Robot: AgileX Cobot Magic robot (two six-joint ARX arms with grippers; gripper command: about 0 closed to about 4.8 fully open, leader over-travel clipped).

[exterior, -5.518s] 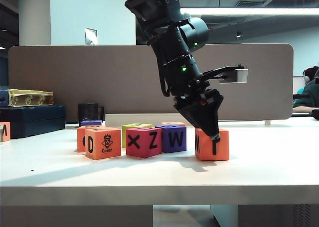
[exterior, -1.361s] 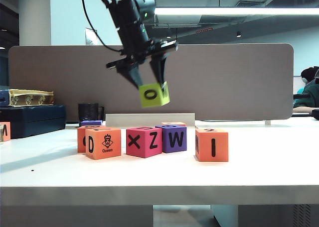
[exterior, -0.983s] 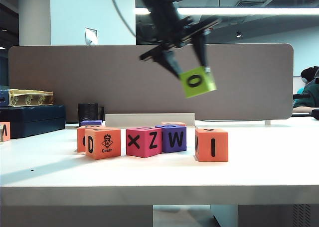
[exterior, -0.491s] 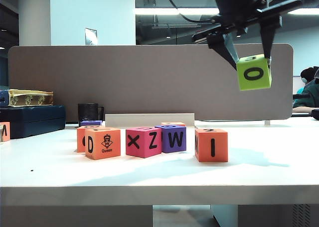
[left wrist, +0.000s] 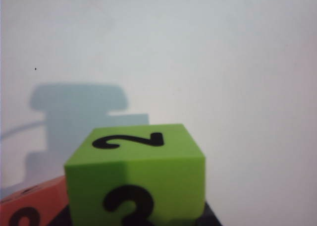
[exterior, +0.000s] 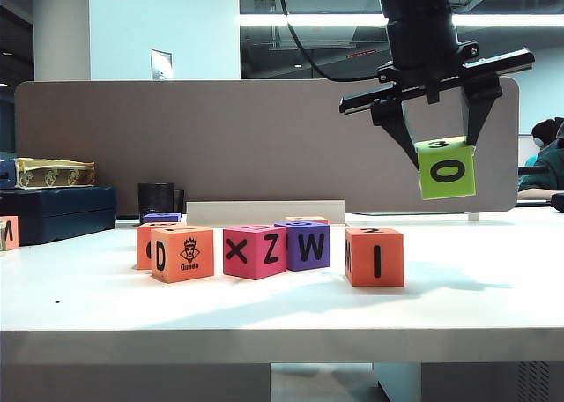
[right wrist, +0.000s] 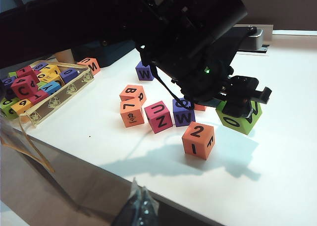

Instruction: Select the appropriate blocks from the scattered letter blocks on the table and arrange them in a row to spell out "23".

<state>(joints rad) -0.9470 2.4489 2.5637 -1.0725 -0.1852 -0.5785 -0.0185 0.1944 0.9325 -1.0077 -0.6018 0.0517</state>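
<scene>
- One lime green block [exterior: 445, 167] hangs in the air, clamped in the left hand [exterior: 438, 146], above the desk [exterior: 282, 309] just right of the orange block [exterior: 374, 256].
- Its faces show "O", "2" and "3".
- Right hand: closed and empty.

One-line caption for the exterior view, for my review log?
Left claw holds the lime green block in the air to the right of the orange "I" block on the table.
</scene>
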